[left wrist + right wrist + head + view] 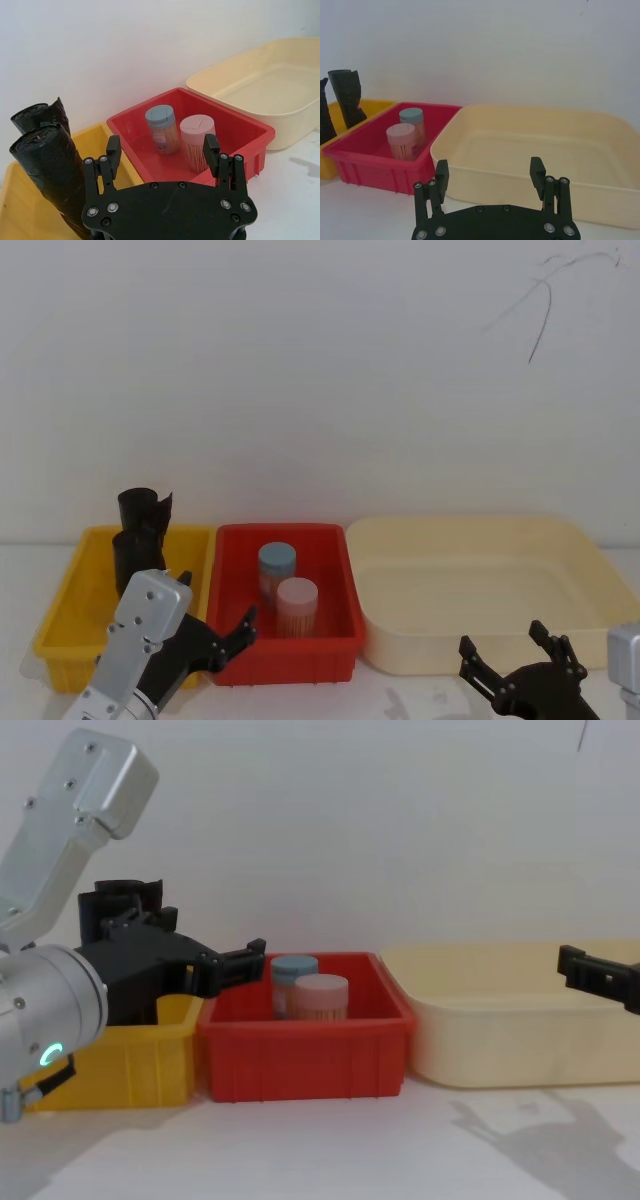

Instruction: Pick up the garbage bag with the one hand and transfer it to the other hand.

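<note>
Bins sit in a row on the white table (300,1150): a yellow bin (70,585) on the robot's left, a red bin (285,662) in the middle, a cream tub (480,528) on the right. The garbage bag (47,170) stands upright in the yellow bin, a crinkled black roll poking well above the wall, and a second roll (37,115) just like it stands right behind. Over at the front of the yellow and red bins hangs the left gripper (162,145), on the arm with the green ring light, jaws wide apart and holding nothing. From its wrist camera, the bag sits just beside one finger but not between the two. In the red bin a blue-lidded jar (277,565) and a pink-lidded jar (297,605) stand side by side, upright. The right gripper (503,640) sits low in front of the cream tub — jaws spread too, empty.
</note>
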